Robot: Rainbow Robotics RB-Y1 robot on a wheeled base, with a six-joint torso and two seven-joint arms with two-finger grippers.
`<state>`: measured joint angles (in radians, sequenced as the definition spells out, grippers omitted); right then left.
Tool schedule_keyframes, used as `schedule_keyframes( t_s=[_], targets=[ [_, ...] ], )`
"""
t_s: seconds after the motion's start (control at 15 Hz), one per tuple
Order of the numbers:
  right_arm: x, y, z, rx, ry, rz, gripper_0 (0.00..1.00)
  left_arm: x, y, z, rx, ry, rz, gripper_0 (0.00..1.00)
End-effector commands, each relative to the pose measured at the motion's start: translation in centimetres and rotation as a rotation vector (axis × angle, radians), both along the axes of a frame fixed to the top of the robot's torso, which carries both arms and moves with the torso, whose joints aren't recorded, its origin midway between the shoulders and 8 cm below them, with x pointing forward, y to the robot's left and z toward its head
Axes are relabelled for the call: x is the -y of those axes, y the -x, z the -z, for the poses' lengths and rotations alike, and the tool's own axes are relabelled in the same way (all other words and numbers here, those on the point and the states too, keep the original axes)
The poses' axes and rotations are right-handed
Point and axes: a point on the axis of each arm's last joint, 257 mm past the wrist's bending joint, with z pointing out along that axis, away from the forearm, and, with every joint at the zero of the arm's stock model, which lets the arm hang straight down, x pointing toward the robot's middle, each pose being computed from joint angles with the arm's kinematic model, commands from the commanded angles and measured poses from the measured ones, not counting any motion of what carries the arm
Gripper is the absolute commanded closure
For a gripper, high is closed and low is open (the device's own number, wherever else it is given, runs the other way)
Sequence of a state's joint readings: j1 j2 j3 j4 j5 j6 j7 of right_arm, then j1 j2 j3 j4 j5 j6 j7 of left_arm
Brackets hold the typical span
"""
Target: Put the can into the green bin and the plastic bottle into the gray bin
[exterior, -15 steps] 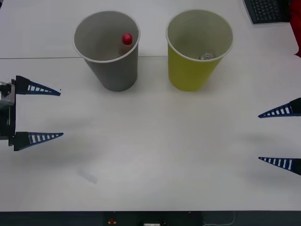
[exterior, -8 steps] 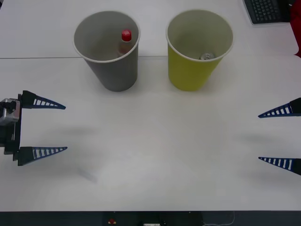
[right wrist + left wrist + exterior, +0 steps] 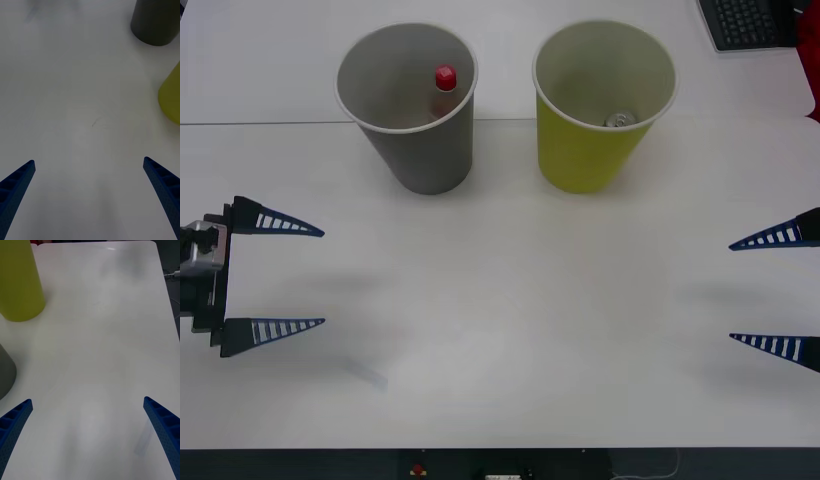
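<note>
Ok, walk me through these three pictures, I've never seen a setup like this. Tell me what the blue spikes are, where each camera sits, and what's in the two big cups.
The blue spikes are the fingers of a two-armed robot. Each pair makes a pincer. The wide picture comes from a camera above the arms, looking down at the white table. There the left pincer is at the left edge and the right pincer at the right edge. Both are open and hold nothing.

The two tall pictures come from cameras on the wrists, each looking out between that arm's own two fingers.

At the far side of the table stand two cup-shaped bins, side by side and apart. The gray bin holds a plastic bottle, of which you mostly see the red cap. The green bin holds a small shiny can at the bottom. A keyboard lies at the far right corner.
</note>
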<state>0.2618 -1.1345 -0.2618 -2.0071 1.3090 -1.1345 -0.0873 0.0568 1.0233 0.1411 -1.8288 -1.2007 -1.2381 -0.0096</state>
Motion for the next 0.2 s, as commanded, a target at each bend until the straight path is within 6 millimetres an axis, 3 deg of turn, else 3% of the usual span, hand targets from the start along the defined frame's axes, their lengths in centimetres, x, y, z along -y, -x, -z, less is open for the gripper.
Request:
schedule_keyframes(
  t_s=[0.07,0.2],
  targets=[
    [0.0,0.0,0.0,0.0,0.0,0.0,0.0,-0.06,-0.03,0.03,0.004,-0.002,0.001,0.0],
    [0.0,0.0,0.0,0.0,0.0,0.0,0.0,-0.06,-0.07,0.02,0.005,-0.002,0.0,0.0]
  ],
)
